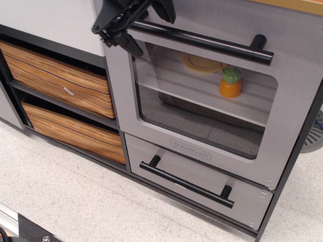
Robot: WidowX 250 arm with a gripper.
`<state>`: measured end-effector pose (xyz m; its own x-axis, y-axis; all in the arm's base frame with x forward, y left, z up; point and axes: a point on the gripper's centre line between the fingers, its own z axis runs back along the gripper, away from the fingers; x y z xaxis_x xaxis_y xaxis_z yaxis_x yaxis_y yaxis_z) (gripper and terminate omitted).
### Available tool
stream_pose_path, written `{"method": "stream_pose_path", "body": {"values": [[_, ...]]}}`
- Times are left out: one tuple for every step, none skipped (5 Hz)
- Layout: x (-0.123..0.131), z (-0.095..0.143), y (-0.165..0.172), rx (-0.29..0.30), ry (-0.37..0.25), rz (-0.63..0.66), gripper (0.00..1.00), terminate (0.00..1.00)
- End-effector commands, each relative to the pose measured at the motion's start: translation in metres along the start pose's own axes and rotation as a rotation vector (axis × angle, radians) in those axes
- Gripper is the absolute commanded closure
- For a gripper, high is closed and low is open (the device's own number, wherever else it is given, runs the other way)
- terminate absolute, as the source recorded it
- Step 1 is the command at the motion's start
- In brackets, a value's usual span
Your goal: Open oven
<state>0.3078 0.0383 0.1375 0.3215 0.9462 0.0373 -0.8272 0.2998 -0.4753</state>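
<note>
The oven (202,151) has a large grey door with a clear window and a "KidKraft" mark, and the door looks shut. Its long black bar handle (202,41) runs across the top of the door. My black gripper (145,24) is at the handle's left end, at the top of the frame. One finger (128,44) hangs below and in front of the bar, and the other (165,9) is above and behind it. The jaws stand apart with the bar between them. Inside, on the ribbed shelf (202,93), stand a yellow plate (202,63) and an orange toy vegetable (230,83).
Below the oven is a smaller grey drawer (166,174) with a shorter black handle (186,182). Two orange wood-grain drawers (60,80) sit to the left. A light speckled floor (75,201) lies in front. A black frame post (298,151) borders the oven on the right.
</note>
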Motion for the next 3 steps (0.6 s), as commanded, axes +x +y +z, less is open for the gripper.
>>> {"method": "stream_pose_path", "body": {"values": [[0.022,-0.008,-0.012,-0.019,-0.060,0.107,0.00,0.00],[0.021,-0.012,0.000,0.046,-0.055,0.074,0.00,0.00],[0.014,-0.004,0.014,0.044,-0.055,0.018,0.00,0.00]]}}
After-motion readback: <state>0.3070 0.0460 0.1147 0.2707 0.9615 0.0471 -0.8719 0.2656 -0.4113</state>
